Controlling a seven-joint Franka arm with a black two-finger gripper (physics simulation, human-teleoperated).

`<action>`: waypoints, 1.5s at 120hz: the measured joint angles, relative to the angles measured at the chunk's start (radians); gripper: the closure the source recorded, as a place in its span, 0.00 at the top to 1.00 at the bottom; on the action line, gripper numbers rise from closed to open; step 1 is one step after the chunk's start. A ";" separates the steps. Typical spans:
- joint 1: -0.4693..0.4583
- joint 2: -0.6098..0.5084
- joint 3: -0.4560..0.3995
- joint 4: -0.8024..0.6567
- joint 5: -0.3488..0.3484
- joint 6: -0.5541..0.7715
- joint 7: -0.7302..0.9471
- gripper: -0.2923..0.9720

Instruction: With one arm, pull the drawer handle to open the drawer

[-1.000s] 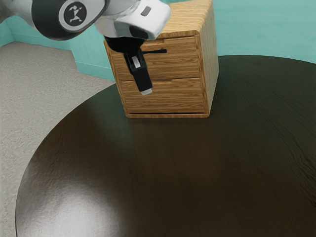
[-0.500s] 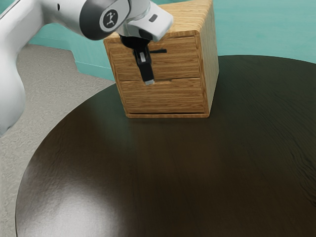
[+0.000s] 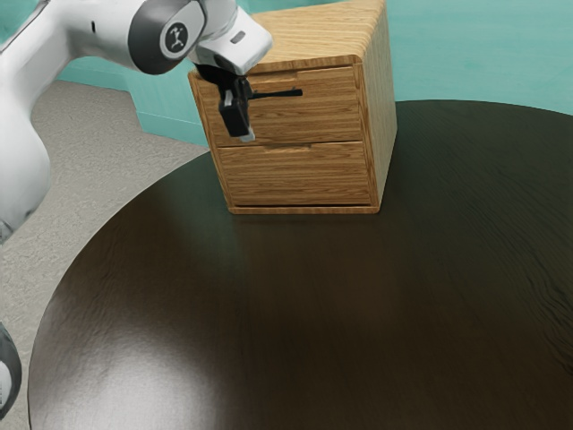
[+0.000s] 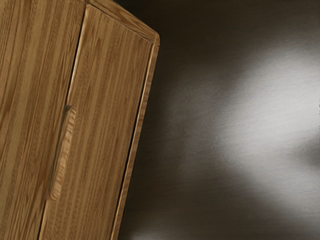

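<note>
Since a second ago the arm has swung back toward the exterior view's left and risen. Its black fingers (image 3: 238, 121) now hang point-down before the top drawer (image 3: 313, 112) of the wooden cabinet (image 3: 358, 36), just beside the end of the dark drawer handle (image 3: 279, 92). Whether they are apart or together I cannot tell from this side. Both drawer fronts look flush. The cabinet stands at the far edge of the dark round counter (image 3: 313, 313). From the hand's camera, the lower drawer (image 4: 105, 125) shows a wooden pull (image 4: 61, 152).
</note>
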 joint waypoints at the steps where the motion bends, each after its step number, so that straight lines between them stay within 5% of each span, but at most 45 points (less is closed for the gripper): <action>1: 0.001 0.000 -0.001 -0.001 -0.001 0.002 0.005 0.77; 40: -0.003 -0.085 -0.001 -0.046 -0.018 0.040 0.171 0.77; 60: 0.032 -0.114 -0.040 -0.010 -0.079 -0.095 0.222 0.77; 72: 0.010 -0.123 -0.048 -0.011 -0.035 -0.145 0.251 0.77; 100: 0.028 -0.076 -0.041 -0.027 0.026 -0.013 0.329 0.77; 180: 0.083 0.080 -0.043 0.016 -0.031 0.194 0.414 0.77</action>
